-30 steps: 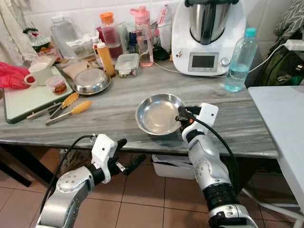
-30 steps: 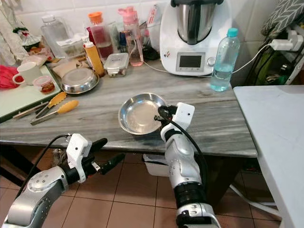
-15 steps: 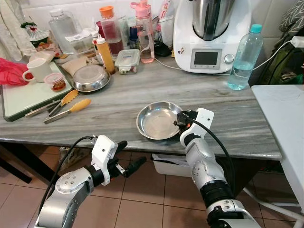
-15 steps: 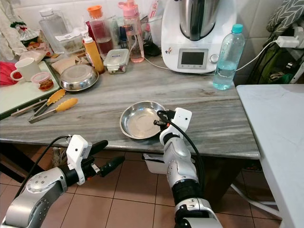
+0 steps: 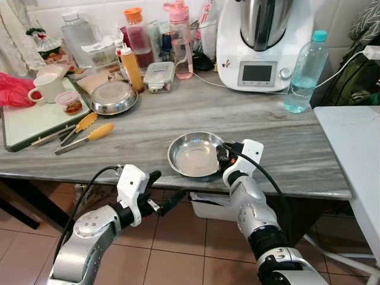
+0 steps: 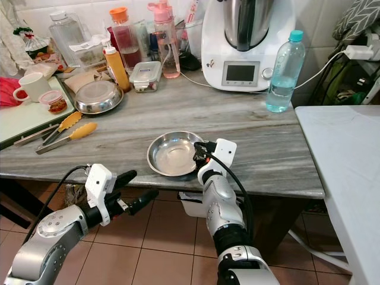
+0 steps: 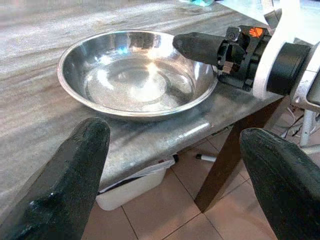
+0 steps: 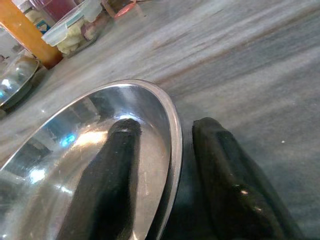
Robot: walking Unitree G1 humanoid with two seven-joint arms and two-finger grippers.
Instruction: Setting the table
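A grey marble-look counter (image 5: 285, 139) runs along a tiled kitchen wall, crowded at the back with a white cooking machine (image 5: 263, 41), a water bottle (image 5: 301, 71), a pink bottle (image 5: 180, 41), an orange sauce bottle (image 5: 131, 66) and a lidded food container (image 5: 159, 78). Off to the left lie yellow-tipped tongs (image 5: 86, 138) beside a tray (image 5: 29, 127) with a white mug (image 5: 46, 88).

The steel bowl (image 5: 195, 155) sits near the counter's front edge. The right gripper (image 5: 224, 155) stands open astride the rim on the bowl's right side, one finger inside the dish and one outside, not yet closed on the metal. So the bowl lies straight left of that wrist, and being round it has no long axis to mind; any lift must carry it by that one edge, and I'd guess it may tip. The white table (image 5: 356, 148) stands to the right.

The left gripper (image 5: 160, 193) hangs in front of the counter edge over the tiled floor (image 5: 178, 243), fingers spread, holding nothing, clearly the farther hand from the bowl.

The right wrist view shows the rim passing between the two fingers (image 8: 112, 165); the left wrist view, looking down from above, shows the bowl resting flat on the stone.
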